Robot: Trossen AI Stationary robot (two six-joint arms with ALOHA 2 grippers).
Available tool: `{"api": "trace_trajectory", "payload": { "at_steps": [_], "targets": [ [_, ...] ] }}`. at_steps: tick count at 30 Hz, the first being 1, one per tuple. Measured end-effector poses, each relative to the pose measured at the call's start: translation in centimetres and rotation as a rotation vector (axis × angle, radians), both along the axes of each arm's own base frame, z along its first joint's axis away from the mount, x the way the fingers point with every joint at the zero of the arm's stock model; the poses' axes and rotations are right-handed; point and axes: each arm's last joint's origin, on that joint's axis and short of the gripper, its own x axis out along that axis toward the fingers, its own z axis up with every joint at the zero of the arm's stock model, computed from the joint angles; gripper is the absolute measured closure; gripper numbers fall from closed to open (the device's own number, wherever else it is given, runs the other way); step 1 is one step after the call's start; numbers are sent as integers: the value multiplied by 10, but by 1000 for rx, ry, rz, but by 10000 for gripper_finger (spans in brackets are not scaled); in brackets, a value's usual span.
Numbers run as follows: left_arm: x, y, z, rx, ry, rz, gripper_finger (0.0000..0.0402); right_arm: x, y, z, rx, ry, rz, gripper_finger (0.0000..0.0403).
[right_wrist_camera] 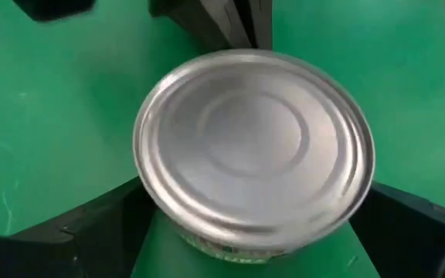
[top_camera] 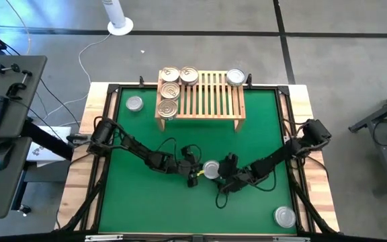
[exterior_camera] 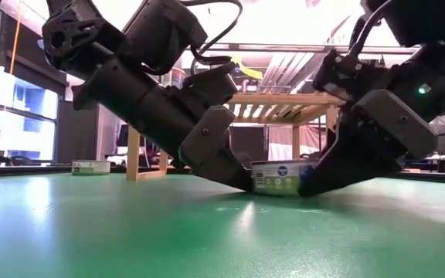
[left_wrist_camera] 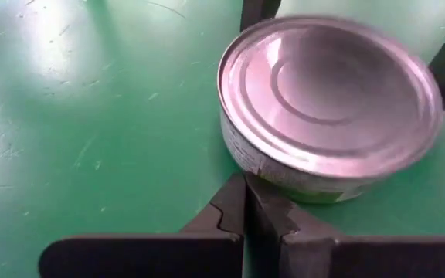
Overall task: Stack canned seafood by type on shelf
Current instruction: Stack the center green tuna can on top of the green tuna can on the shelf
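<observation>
A silver-topped tin [top_camera: 211,169] [exterior_camera: 280,176] stands upright on the green mat in the middle of the table, between my two grippers. My left gripper [left_wrist_camera: 246,212] [top_camera: 195,169] is shut and sits low at the tin's left side. My right gripper [right_wrist_camera: 253,193] [top_camera: 223,173] is open, with one finger on either side of the tin [right_wrist_camera: 253,147]. The light-wood shelf [top_camera: 210,97] stands at the far edge. Several gold-topped tins [top_camera: 170,89] sit on its left part and a silver one [top_camera: 235,77] on its far right corner. My left gripper has its shut fingertips [left_wrist_camera: 263,202] against the tin's side wall [left_wrist_camera: 265,166], low down, coming in slanted from the table's left. The tin stands flat on the mat. My right gripper straddles the tin from the right; I cannot tell whether its fingers [right_wrist_camera: 91,228] touch the wall.
One silver tin [top_camera: 134,103] stands on the mat left of the shelf, another [top_camera: 285,216] near the mat's near right corner. A raised dark frame [top_camera: 106,134] borders the mat. The shelf's middle slats [top_camera: 213,91] are bare.
</observation>
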Motion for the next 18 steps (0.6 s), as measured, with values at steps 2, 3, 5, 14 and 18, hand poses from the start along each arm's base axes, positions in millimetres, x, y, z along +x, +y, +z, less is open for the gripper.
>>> {"api": "trace_trajectory", "payload": {
  "at_steps": [2, 3, 5, 14, 18],
  "targets": [
    [0, 0, 0, -1, -2, 0, 402, 1, 2, 1, -24, -23, 5, 3],
    [0, 0, 0, -1, -3, 0, 402, 1, 2, 1, -24, -27, 4, 3],
    [0, 0, 0, -2, -3, -1, 402, 2, 2, -3, -15, -19, 4, 3],
    [0, -1, 0, -1, 9, -6, 402, -3, 2, -2, 84, 46, -11, 3],
    [0, -1, 0, 1, 18, -9, 401, -8, 1, 7, 144, 75, -11, 3]
  ]
}}
